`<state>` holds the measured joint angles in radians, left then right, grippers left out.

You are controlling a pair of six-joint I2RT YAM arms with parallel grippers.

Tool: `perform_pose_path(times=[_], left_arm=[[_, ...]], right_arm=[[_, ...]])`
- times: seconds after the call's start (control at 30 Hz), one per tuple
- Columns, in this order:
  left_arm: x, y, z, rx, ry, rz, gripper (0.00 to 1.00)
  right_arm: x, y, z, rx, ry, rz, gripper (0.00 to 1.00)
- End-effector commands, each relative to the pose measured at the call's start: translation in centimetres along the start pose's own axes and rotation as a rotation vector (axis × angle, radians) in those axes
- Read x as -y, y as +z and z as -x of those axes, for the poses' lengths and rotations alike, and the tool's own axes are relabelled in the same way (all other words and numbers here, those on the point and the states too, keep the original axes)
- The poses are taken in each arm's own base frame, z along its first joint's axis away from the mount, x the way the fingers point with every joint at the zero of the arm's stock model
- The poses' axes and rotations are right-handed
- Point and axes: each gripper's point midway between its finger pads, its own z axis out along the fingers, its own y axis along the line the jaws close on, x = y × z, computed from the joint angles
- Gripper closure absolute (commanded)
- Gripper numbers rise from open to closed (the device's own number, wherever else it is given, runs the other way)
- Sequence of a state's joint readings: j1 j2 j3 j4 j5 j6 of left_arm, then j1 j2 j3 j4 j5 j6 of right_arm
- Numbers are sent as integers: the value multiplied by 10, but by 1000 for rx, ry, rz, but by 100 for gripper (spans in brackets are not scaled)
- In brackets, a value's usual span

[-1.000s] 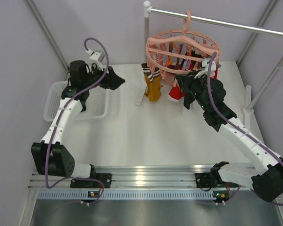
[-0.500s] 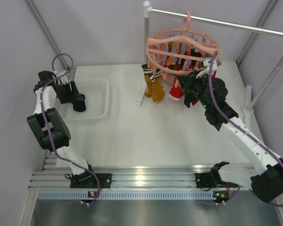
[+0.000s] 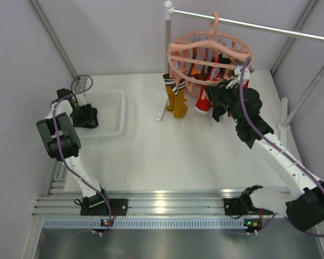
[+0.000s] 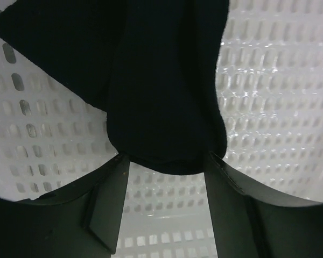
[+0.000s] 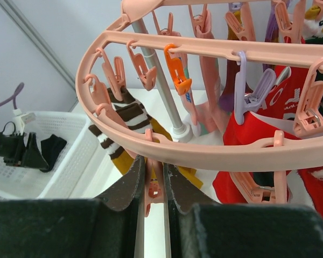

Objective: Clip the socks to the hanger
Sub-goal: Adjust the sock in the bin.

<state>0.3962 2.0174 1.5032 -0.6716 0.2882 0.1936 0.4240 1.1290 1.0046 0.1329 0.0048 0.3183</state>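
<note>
The salmon-pink round hanger hangs by its hook from a metal rail above the far right of the table, with clips dangling from its ring and spokes. Below it, a mustard sock with a brown-and-white striped cuff hangs on the left side, and a red sock hangs just to its right. Further items hang deeper under the ring but cannot be told apart. The right gripper is raised to the near rim of the ring, its fingers pressed together on one pink clip that hangs from that rim. An orange clip and a lilac clip hang from the spoke beyond. Well apart from the hanger, at the far left of the table, stands a white mesh basket. The left gripper is down inside it, its fingers closing on a black sock. The fabric fills the gap between the two fingers and touches both. The perforated basket floor shows beneath.
</note>
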Motion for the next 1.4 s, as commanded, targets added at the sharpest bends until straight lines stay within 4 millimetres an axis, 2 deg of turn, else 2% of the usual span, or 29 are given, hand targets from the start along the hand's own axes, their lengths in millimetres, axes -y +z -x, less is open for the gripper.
perform_pose_path(times=[0.0, 0.1, 0.13, 0.17, 0.2, 0.23, 0.27, 0.33, 0.37, 0.5, 0.57, 0.63, 0.67, 0.73, 0.9, 1.13, 1.27, 1.37], left_arm=[[-7, 14, 15, 36, 84, 73, 38], [-3, 26, 14, 26, 127, 85, 43], [-2, 28, 14, 23, 134, 79, 48], [2, 30, 14, 20, 138, 60, 62], [5, 30, 12, 12, 144, 44, 69], [9, 27, 5, -13, 142, 16, 75], [18, 20, 6, -3, 148, -25, 86], [30, 7, 7, 6, 159, -73, 96], [37, -9, 8, 18, 164, -89, 100], [66, -54, 17, 77, 193, -178, 100], [73, -78, 27, 118, 209, -186, 100], [81, -92, 27, 117, 213, -216, 100], [85, -102, 34, 139, 220, -224, 100], [96, -113, 33, 137, 218, -275, 100], [115, -138, 51, 206, 215, -342, 100], [168, -192, 68, 377, 341, -573, 100], [192, -211, 73, 406, 333, -699, 100], [188, -202, 71, 379, 332, -702, 100]], right_arm=[[-5, 3, 17, 46, 3, 42, 100], [-9, 4, 11, 33, 8, 77, 100], [-10, 4, 11, 34, 9, 88, 100], [-11, 2, 12, 37, 5, 99, 100], [-13, 1, 8, 30, -6, 117, 100], [-13, 0, 7, 26, -5, 119, 100], [-14, 0, 8, 19, 8, 118, 100], [-14, -2, 7, -1, 12, 120, 100], [-14, -3, 8, -6, 12, 120, 100], [-10, -9, 13, -4, 2, 110, 100], [-11, -12, 14, -2, -5, 117, 100], [-10, -15, 12, -4, -11, 116, 100], [-8, -16, 10, -6, -17, 109, 100], [-4, -17, 9, -6, -21, 99, 100], [2, -24, 8, 11, -18, 85, 100], [6, -31, 9, 16, -25, 76, 100], [7, -34, 8, 11, -36, 75, 100], [7, -33, 8, 7, -41, 77, 100]])
